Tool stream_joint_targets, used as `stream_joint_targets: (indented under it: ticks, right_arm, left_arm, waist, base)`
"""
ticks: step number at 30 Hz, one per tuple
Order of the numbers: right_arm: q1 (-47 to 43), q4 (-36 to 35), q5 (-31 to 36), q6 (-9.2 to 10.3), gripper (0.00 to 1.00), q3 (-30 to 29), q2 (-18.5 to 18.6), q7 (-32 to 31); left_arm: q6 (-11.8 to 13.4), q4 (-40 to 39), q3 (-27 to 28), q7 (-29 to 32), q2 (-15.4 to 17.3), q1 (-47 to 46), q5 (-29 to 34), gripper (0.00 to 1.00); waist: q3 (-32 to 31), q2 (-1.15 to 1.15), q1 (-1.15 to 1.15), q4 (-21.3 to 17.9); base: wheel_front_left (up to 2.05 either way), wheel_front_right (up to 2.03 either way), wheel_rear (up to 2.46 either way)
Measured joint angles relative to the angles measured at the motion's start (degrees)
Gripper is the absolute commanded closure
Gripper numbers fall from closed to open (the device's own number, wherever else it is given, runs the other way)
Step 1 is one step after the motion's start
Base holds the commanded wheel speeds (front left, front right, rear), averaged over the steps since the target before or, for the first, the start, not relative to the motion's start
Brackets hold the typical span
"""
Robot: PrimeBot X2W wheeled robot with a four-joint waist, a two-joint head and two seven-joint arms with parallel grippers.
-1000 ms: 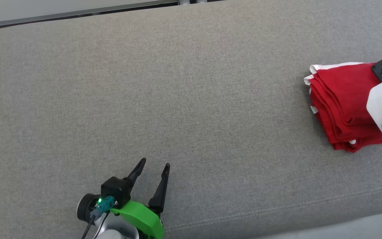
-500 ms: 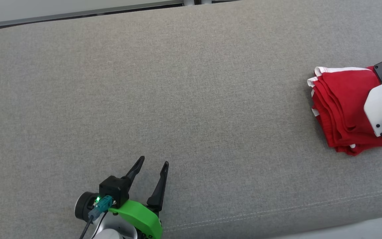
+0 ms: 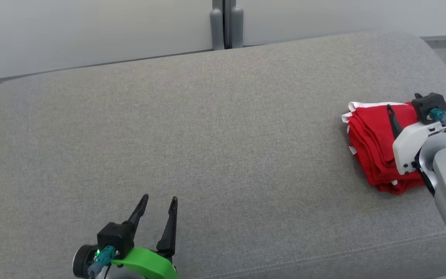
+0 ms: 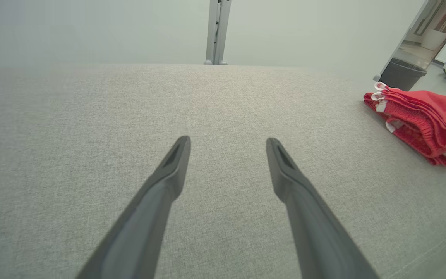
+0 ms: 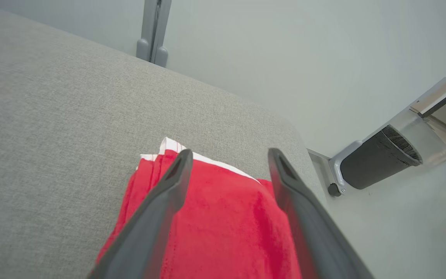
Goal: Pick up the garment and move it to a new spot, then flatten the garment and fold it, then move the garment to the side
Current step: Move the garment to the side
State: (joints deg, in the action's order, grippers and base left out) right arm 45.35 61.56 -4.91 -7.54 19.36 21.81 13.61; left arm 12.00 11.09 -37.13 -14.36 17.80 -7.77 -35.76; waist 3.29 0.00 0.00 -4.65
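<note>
Far right on the grey cushion (image 3: 207, 116), a folded red garment (image 3: 370, 151).

Looks close to finished: folded into a compact layered stack with white trim (image 5: 168, 146) at its far edge, resting near the cushion's right end, well apart from the bare middle. Above the stack, the right gripper (image 5: 229, 155), jaws spread wide with nothing pinched between them, fingers pointing over the top layer; cannot tell whether touching the cloth. Near the front edge, the left gripper (image 3: 159, 198), likewise wide and empty, well apart from the garment. Judged done: pick-up, flattening, folding, shift to the side. Judged left: little beyond drawing the right arm clear, perhaps squaring the slightly uneven layers.
</note>
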Motion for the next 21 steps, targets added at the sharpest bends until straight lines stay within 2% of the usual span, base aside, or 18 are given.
stream_joint_targets:
  ticks: [5,10,18,21]
  right_arm:
    - [-4.76,-4.82,-3.8,0.0,0.0,-2.67,-1.58,1.13]
    - [-9.94,-11.95,-6.2,0.01,0.0,-7.6,-3.8,1.38]
    - [-18.68,-21.72,-6.79,0.01,0.0,-14.67,-8.23,1.38]
    - [-22.02,-25.2,-5.78,0.01,0.0,-16.86,-10.74,1.4]
  left_arm:
    - [1.13,-1.99,4.08,-0.43,0.13,1.71,1.2,0.0]
    - [2.66,-4.13,12.18,-0.59,-2.4,4.64,1.32,0.0]
    - [2.57,-3.2,18.11,-0.59,-4.31,7.69,0.35,0.0]
    - [1.25,-2.88,19.27,-0.59,-4.28,8.4,-0.07,0.0]
  waist:
    - [-3.5,0.0,0.0,0.08]
    - [-6.2,0.0,0.0,0.66]
    - [-8.6,0.0,0.0,2.72]
    - [-9.28,0.0,0.0,3.87]
  base:
    - [0.0,0.0,0.0]
    - [0.0,0.0,0.0]
    - [0.0,0.0,0.0]
    - [0.0,0.0,0.0]
